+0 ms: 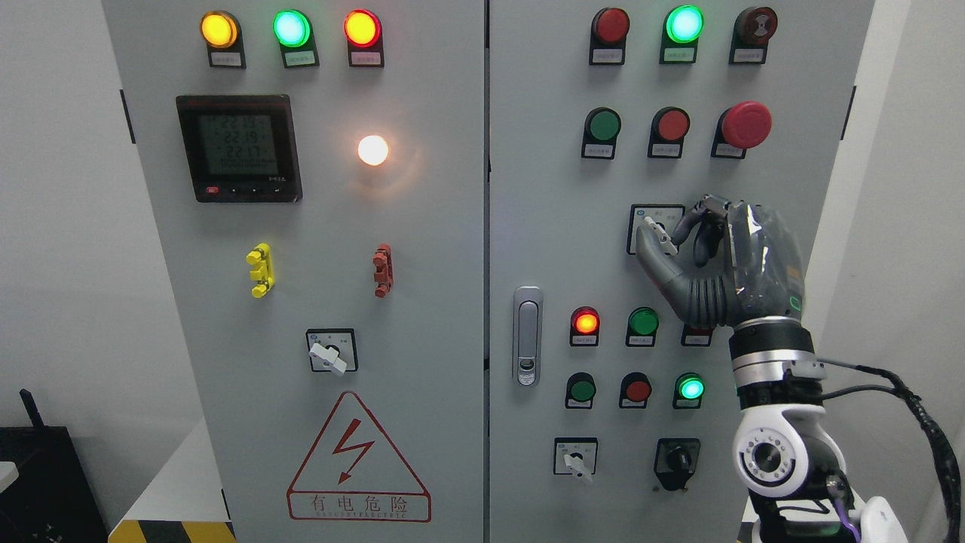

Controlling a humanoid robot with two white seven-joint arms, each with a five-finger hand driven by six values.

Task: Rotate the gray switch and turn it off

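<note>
On the right cabinet door, a gray rotary switch (645, 219) sits on a white label plate at mid height. Its pale lever (664, 240) points down to the right. My right hand (666, 234) rises from the lower right and is shut on that lever, pinching it between the thumb (650, 255) below and left and the curled fingers (692, 223) above and right. The thumb and fingertips hide the lower part of the switch plate, and the palm and wrist hide a button beneath it. My left arm does not show.
Similar gray switches sit on the left door (330, 353) and low on the right door (577, 458), beside a black knob (677, 460). Lit buttons (586, 323) lie just below my hand. A red mushroom button (745, 124) projects above, and a door handle (528, 335) stands left.
</note>
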